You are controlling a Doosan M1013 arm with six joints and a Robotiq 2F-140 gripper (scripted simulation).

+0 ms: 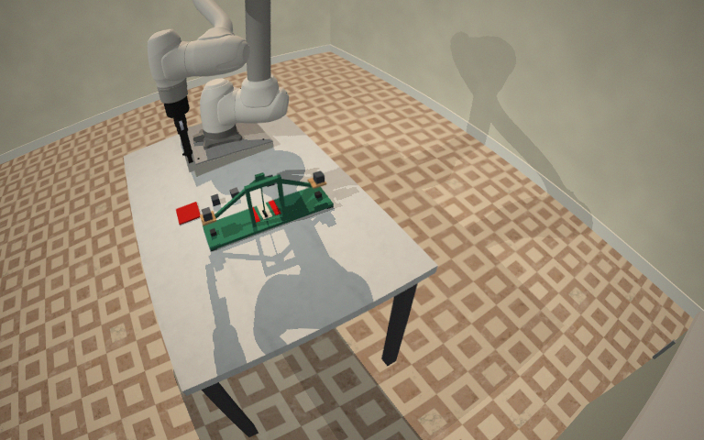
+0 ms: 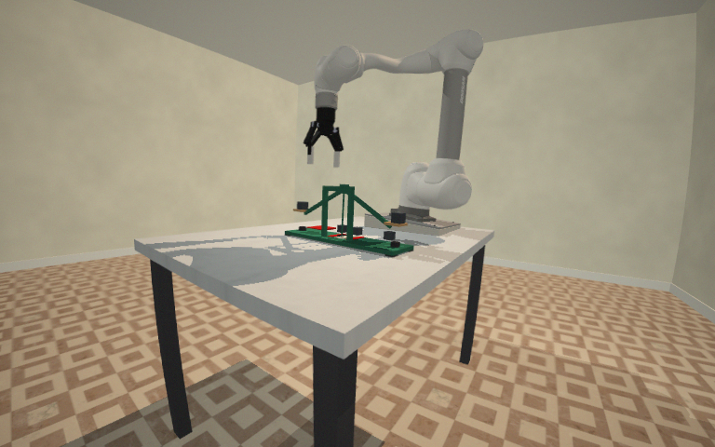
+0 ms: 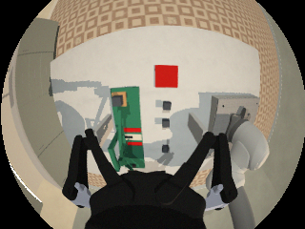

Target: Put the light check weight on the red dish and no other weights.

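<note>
Weighing is the step we judge in hand: on the table (image 1: 332,280) the rocker balance (image 1: 269,220) stands level, one weight (image 1: 318,177) riding as high as the other; the red dish (image 1: 188,213) lies bare beside it; our gripper (image 2: 322,156) hangs spread and empty above; next we descend onto a weight.

Open tool (image 3: 149,194) high above red dish (image 3: 167,75).
</note>
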